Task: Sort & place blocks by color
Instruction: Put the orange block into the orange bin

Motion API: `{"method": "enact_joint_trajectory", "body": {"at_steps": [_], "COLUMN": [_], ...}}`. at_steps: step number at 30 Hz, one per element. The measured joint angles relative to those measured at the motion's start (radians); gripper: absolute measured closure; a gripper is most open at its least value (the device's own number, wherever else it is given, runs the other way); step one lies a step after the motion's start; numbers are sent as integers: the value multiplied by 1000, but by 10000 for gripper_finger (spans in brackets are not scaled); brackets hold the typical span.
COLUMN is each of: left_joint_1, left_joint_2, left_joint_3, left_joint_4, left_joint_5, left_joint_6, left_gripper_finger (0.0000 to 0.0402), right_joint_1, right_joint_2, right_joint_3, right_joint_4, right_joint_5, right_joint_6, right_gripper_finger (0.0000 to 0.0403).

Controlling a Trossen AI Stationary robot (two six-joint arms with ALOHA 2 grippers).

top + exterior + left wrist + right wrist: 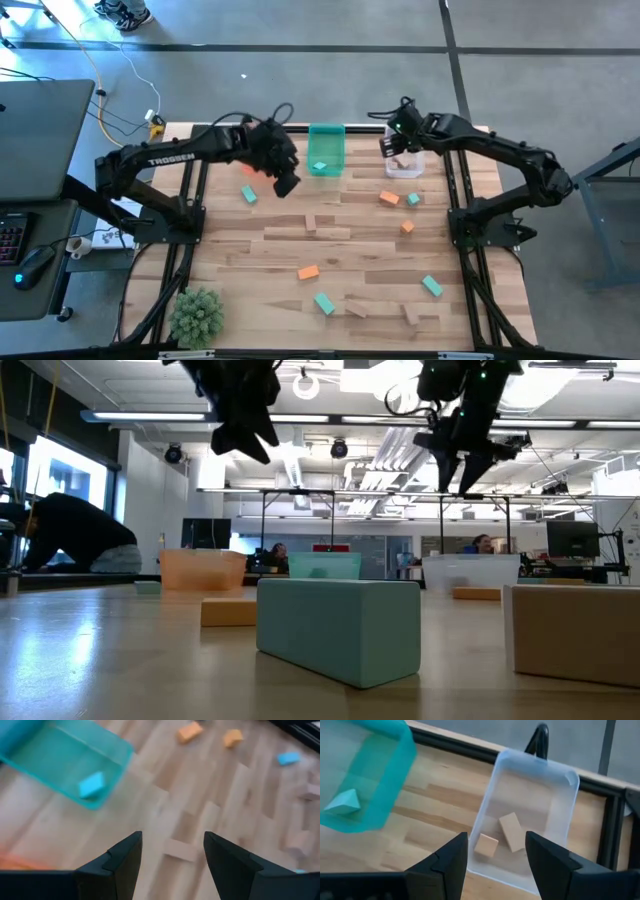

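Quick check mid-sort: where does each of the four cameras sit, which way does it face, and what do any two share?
High: overhead, straight down; both arms over the table.
Low: tabletop level, facing the room; a teal block close, both arms hanging from above.
Left wrist: beside the green bin; left gripper open, empty.
Right wrist: over the clear bin holding two tan blocks; right gripper open.
Both wrist views share the green bin.

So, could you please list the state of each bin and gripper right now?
green bin: holds one teal block
clear bin: holds two tan wood blocks
orange bin: contents hidden
left gripper: open, empty, near the green bin
right gripper: open, empty, above the clear bin
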Motion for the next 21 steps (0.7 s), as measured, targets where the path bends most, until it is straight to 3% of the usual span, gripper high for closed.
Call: {"method": "enact_joint_trajectory", "body": {"at_steps": [7,14,21], "left_joint_1": [-157,-328,-463], "left_joint_2": [6,5,5], "left_joint_3": [-26,-103,-186], "left_joint_4": [-2,70,164], "left_joint_5": [-12,-152,-233], "left_joint_6": [-44,-47,-201], "left_gripper_finger": [201,201,202], "right_joint_1": [0,0,0], "right_joint_2": [0,0,0], "right_joint_3": [61,69,68], "right_joint_4": [-3,-2,-4], "right_joint_5": [-20,-23,-27], "right_joint_6": [-75,-110,-136], "right_gripper_finger": [218,218,218]}}
